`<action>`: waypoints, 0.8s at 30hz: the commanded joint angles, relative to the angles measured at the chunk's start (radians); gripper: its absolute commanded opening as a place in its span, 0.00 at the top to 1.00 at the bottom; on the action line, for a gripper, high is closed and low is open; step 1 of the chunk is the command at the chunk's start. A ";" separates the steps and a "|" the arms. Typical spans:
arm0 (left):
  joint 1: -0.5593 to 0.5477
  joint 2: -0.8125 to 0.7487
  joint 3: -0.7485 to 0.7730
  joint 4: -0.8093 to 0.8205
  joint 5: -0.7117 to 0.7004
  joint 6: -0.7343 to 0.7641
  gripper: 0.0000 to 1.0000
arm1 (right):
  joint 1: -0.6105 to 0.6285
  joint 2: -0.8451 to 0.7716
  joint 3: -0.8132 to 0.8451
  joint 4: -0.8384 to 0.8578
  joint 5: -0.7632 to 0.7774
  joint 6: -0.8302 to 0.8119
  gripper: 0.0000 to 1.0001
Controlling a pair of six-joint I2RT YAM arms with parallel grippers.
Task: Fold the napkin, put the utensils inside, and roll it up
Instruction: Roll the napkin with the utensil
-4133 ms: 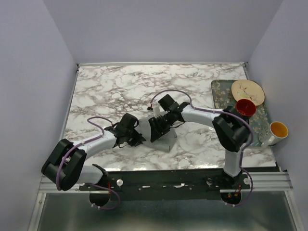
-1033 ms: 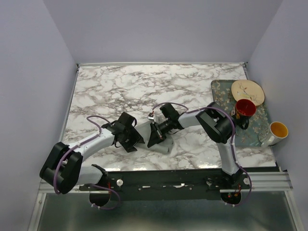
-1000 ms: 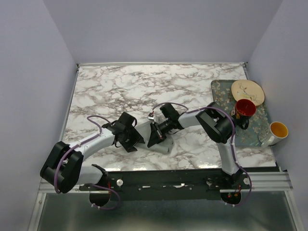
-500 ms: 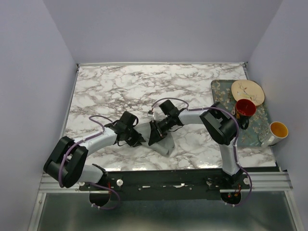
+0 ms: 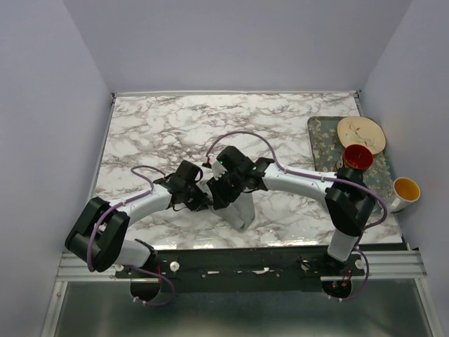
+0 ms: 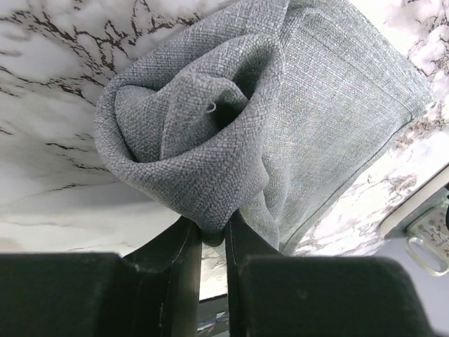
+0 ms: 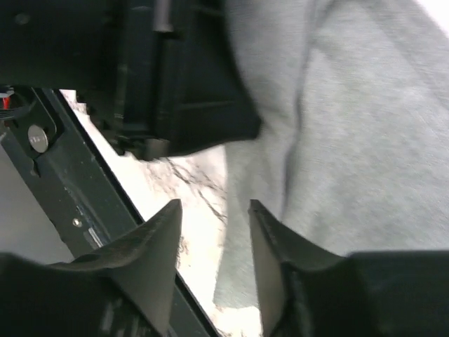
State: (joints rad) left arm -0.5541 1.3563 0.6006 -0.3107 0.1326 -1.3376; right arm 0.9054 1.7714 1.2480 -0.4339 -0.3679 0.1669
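Note:
The grey-green napkin (image 5: 240,209) lies rolled near the table's front middle. In the left wrist view its coiled end (image 6: 203,133) faces the camera, with a flat layer spreading out to the right. My left gripper (image 5: 200,201) (image 6: 213,240) is shut on a fold at the roll's lower edge. My right gripper (image 5: 220,194) (image 7: 214,210) hovers open over the napkin's (image 7: 351,126) near edge and the marble, with nothing between its fingers. The left gripper's black body (image 7: 182,77) is close ahead of it. The utensils are hidden.
A floral grey tray (image 5: 319,137) at the right edge carries a cream plate (image 5: 360,132) and a red cup (image 5: 358,156). A white mug with a yellow inside (image 5: 405,189) stands at its near corner. The table's front rail (image 5: 238,263) is just in front of the napkin.
My left gripper has closed on the napkin's fold. My right gripper has narrowed, risen and shifted a little left, its arm swinging out.

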 commanded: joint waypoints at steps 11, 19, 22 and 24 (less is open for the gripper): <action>-0.004 0.021 0.028 -0.056 -0.024 0.015 0.87 | 0.053 0.083 -0.018 0.046 0.113 -0.009 0.60; -0.006 0.004 0.027 -0.050 -0.016 0.002 0.88 | 0.064 0.095 -0.078 0.096 0.127 0.028 0.58; -0.006 -0.009 0.019 -0.044 -0.005 -0.008 0.88 | 0.067 0.111 -0.101 0.122 0.141 0.022 0.51; -0.004 -0.016 0.018 -0.044 0.005 -0.011 0.88 | 0.081 0.118 -0.108 0.127 0.171 0.022 0.48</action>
State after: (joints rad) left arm -0.5541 1.3636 0.6151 -0.3256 0.1326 -1.3376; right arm 0.9607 1.8446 1.1786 -0.3309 -0.2646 0.1852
